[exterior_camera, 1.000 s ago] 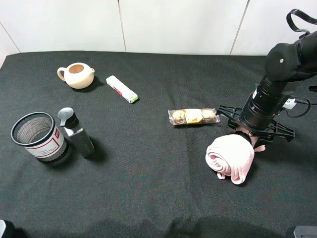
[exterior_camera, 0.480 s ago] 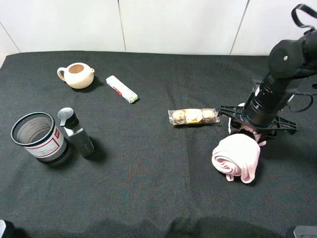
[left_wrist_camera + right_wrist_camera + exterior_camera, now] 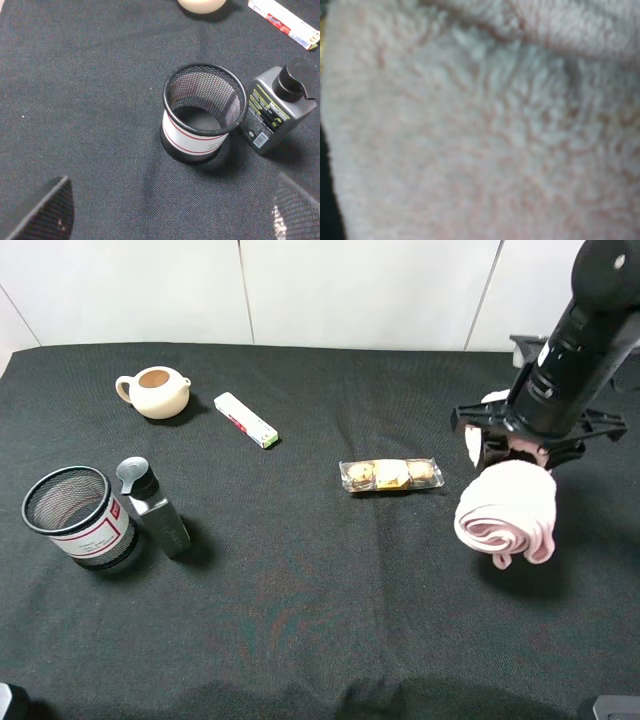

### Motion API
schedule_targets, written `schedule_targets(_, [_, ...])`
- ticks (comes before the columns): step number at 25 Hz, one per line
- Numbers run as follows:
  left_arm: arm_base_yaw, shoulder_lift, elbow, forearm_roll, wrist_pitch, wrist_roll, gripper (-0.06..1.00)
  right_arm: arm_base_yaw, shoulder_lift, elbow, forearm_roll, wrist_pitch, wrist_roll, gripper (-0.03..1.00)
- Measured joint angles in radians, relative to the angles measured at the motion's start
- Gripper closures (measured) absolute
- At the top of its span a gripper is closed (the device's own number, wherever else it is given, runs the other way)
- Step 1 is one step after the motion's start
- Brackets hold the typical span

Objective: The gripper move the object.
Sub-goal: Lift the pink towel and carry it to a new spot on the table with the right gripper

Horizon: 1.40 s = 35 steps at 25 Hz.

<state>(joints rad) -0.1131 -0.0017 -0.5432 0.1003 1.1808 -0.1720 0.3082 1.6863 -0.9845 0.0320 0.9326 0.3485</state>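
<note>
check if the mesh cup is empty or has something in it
Empty. The left wrist view looks down into the upright mesh cup and shows only its bare dark bottom, nothing inside.

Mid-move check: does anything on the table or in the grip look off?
Only the towel. It hangs lopsided from the right tool, with a loose fold drooping at its lower edge and a pink end poking out beside the tool. It also fills the whole right wrist view. Nothing else looks spilled or knocked over.
</note>
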Motion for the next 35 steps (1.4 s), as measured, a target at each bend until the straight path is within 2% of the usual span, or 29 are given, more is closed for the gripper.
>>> schedule_targets(16, [0.0, 0.0, 0.0, 0.0, 0.0, 0.0, 0.11, 0.0, -0.09, -0.228, 0.003, 0.275, -0.203, 0.58])
schedule_targets(25, [0.0, 0.0, 0.0, 0.002, 0.0, 0.001, 0.11, 0.0, -0.15, -0.302, 0.028, 0.29, -0.263, 0.58])
schedule_targets(35, [0.0, 0.0, 0.0, 0.002, 0.0, 0.001, 0.11, 0.0, -0.158, -0.305, 0.074, 0.29, -0.289, 0.58])
